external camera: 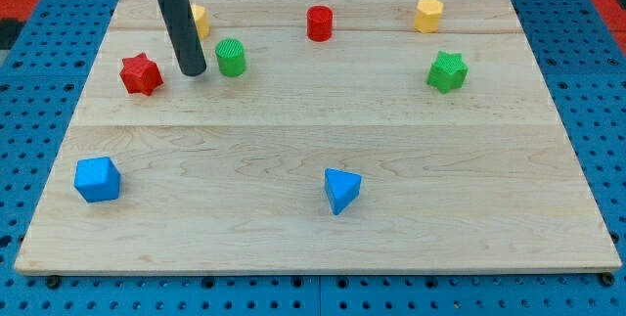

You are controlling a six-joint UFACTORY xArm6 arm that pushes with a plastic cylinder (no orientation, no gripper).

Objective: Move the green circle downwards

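Green first: spotted the green circle (231,58) up near the view's top left on the wooden board (293,140), standing flat on its round end. Saw my tip (193,69) just beside it on the view's left, very close, but could not tell if touching. Had no fingers to spread, press or pinch with, only a plain dark rod. Found the red star (141,73) a little farther to the view's left, so my tip sat between the two. Noticed a yellow block (200,19) partly hidden behind the rod, shape hard to make out. Counted more along the top: a red cylinder (319,22) and then a yellow hexagon (427,14) toward the view's right. Spotted a green star (447,70) below that one. Saw a blue block (97,179) low on the view's left and a blue triangle (341,190) low in the middle, both well apart from the green circle.
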